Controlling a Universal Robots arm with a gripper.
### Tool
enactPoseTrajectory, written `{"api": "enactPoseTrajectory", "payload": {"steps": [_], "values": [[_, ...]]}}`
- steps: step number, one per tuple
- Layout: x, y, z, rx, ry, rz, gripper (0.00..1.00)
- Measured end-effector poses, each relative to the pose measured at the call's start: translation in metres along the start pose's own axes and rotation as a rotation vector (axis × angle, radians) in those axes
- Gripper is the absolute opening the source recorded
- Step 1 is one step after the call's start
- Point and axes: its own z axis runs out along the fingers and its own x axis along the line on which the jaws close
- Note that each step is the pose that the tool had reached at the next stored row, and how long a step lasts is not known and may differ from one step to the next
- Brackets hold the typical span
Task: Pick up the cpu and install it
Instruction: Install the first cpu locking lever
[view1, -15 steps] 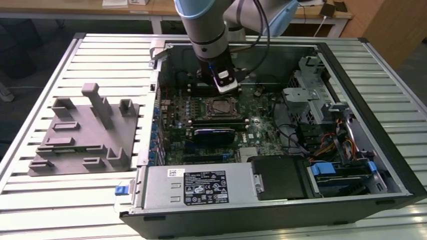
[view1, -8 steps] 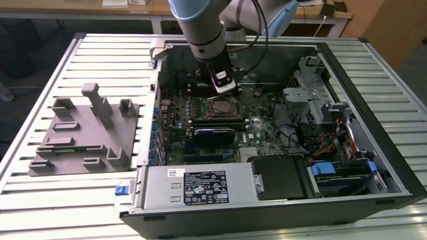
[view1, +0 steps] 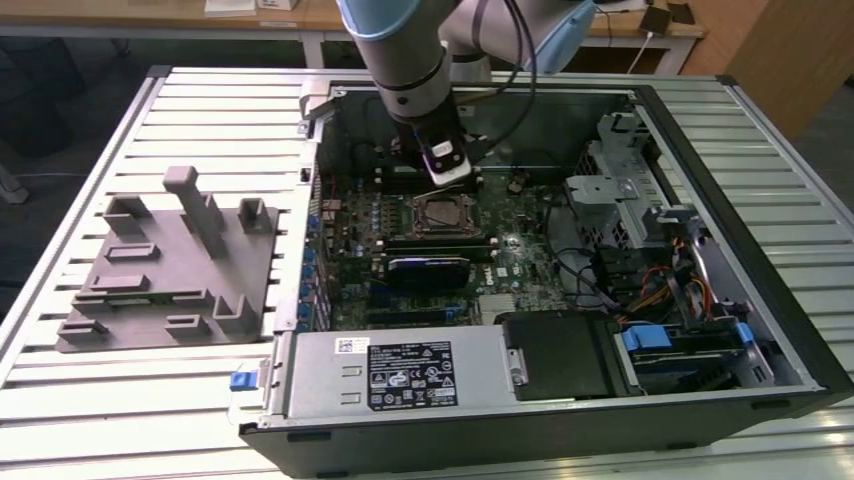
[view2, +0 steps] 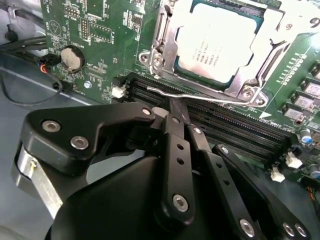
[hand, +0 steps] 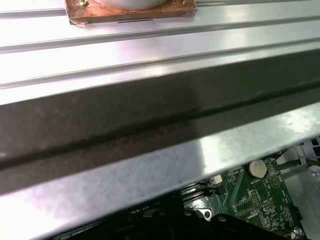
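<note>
In the second wrist view, the matte black gripper (view2: 176, 111) is sitting nearest, its riveted fingers (view2: 175, 150) pressed together with nothing between them, their tips touching the thin bent wire lever (view2: 210, 98). Just beyond it, long black ribbed memory slots (view2: 240, 132) are running across the green motherboard (view2: 95, 30). Farther on, the cpu (view2: 220, 42), a flat square with a smooth silver-grey top, is lying seated in the socket under the shiny metal frame (view2: 272, 35). In the exterior view the arm (view1: 400, 60) is reaching down into the open computer case (view1: 747, 330), beside a grey moulded tray (view1: 160, 270) on the slatted metal table (view1: 80, 180).
</note>
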Motion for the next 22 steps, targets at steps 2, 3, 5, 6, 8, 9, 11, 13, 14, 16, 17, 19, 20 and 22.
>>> {"api": "enactPoseTrajectory", "payload": {"steps": [2,3,5,6,8,9,11,13,14,16,17,19,20,22], "values": [[-0.0007,0.0008,-0.0026,-0.0028,0.0006,0.001,0.11],[-0.0011,0.0012,-0.004,-0.0043,0.001,0.001,0.11],[-0.0018,0.0021,-0.007,-0.0073,0.0019,0.002,0.11],[-0.0022,0.0025,-0.0085,-0.0089,0.0023,0.003,0.11],[-0.0029,0.0034,-0.0116,-0.0129,0.0034,0.004,0.11],[-0.0032,0.0037,-0.0129,-0.0151,0.004,0.005,0.11],[-0.0038,0.0044,-0.0151,-0.0208,0.0054,0.006,0.11],[-0.0041,0.0048,-0.0164,-0.0269,0.007,0.008,0.11],[-0.0042,0.0048,-0.0168,-0.03,0.0078,0.009,0.11],[-0.0042,0.005,-0.0174,-0.0341,0.0089,0.011,0.11],[-0.0043,0.0051,-0.0179,-0.0354,0.0092,0.011,0.11],[-0.0045,0.0054,-0.0187,-0.0384,0.01,0.012,0.11],[-0.0047,0.0052,-0.019,-0.0394,0.0101,0.012,0.11],[-0.0052,0.004,-0.0195,-0.0394,0.0103,0.012,0.11]]}}
